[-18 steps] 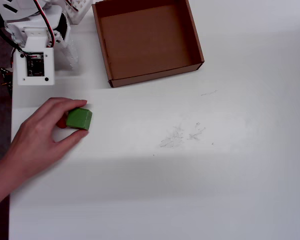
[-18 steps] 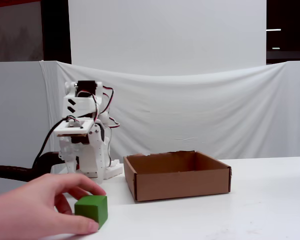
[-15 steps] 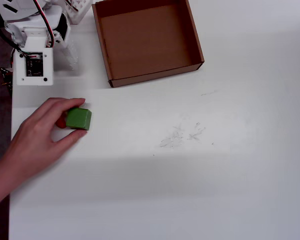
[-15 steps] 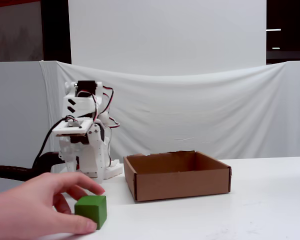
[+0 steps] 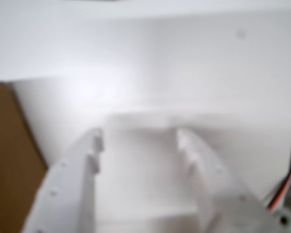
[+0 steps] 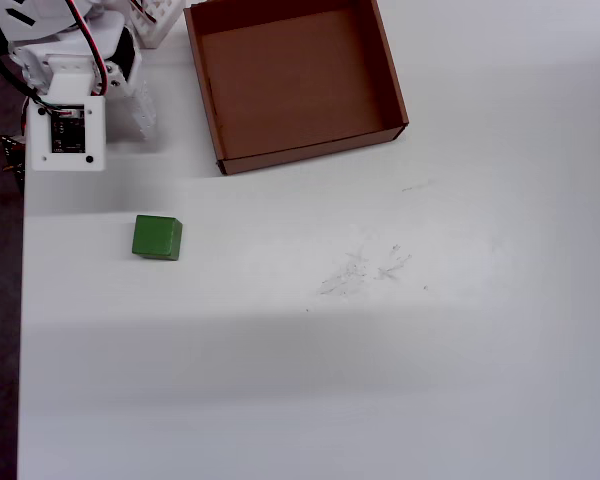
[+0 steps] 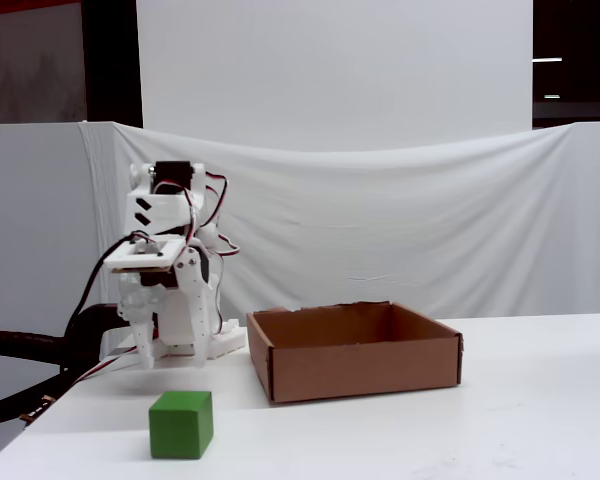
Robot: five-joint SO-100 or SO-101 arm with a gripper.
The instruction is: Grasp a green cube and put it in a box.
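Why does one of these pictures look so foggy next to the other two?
The wrist view is out of focus and washed out: the gripper shows as soft white shapes against a pale, glaring table. The overhead view is sharp, with the green cube crisp and a broad grey shadow band across the table. The fixed view is evenly lit, the box clear.

backdrop: wrinkled white cloth sheet (image 7: 400, 230) hung across mid-frame of the fixed view | above it: flat white wall panel (image 7: 330, 70) | upper corners: dark room, thin light strips at upper right | worktop: smooth white worktop (image 6: 380, 380), faint scuff marks (image 6: 365, 270) near centre of the overhead view | left edge: dark floor
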